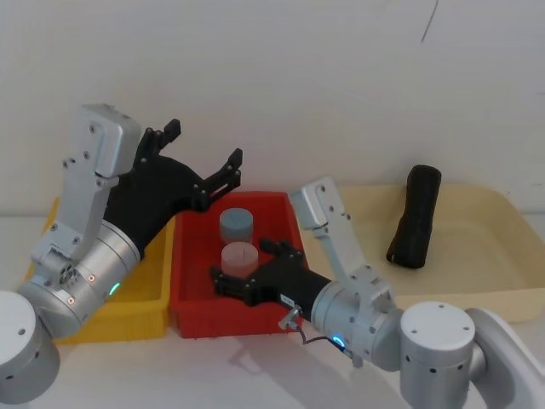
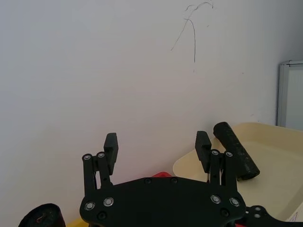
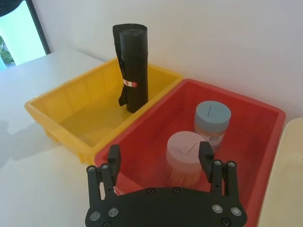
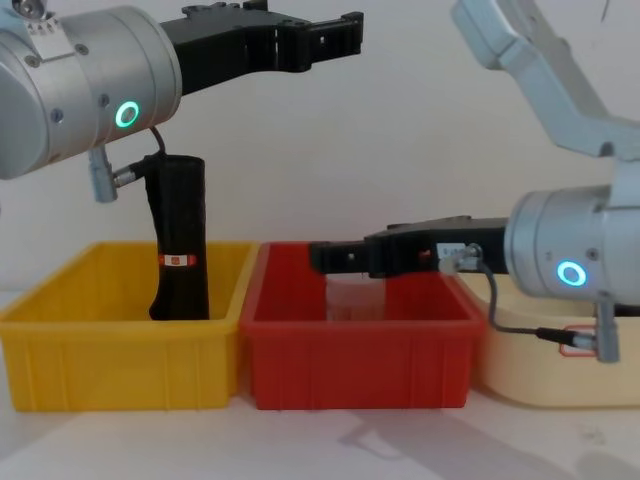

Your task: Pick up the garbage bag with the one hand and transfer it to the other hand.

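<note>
Meanwhile, garbage bag [image 1: 414, 216] stands untouched in yellow bin, well left of right end effector. Left end effector [image 1: 203, 163] raised, fingers apart, empty; right end effector [image 1: 243, 273] spread over red bin [image 1: 189, 285]. Risk: grabbing black roll in cream tray instead.

Even, diffuse light fills all four views, with the white wall [image 1: 341, 77] bright and nearly washed out. Soft, faint shadows fall on the bench [image 4: 330, 440] in front of the bins in the chest view and beside the yellow bin [image 3: 71, 109] in the right wrist view. A window [image 3: 19, 28] glares bright at that view's corner. Green and blue ring lights glow on the arms. The head view is slightly soft; the black roll in the cream tray shows little surface detail.
</note>
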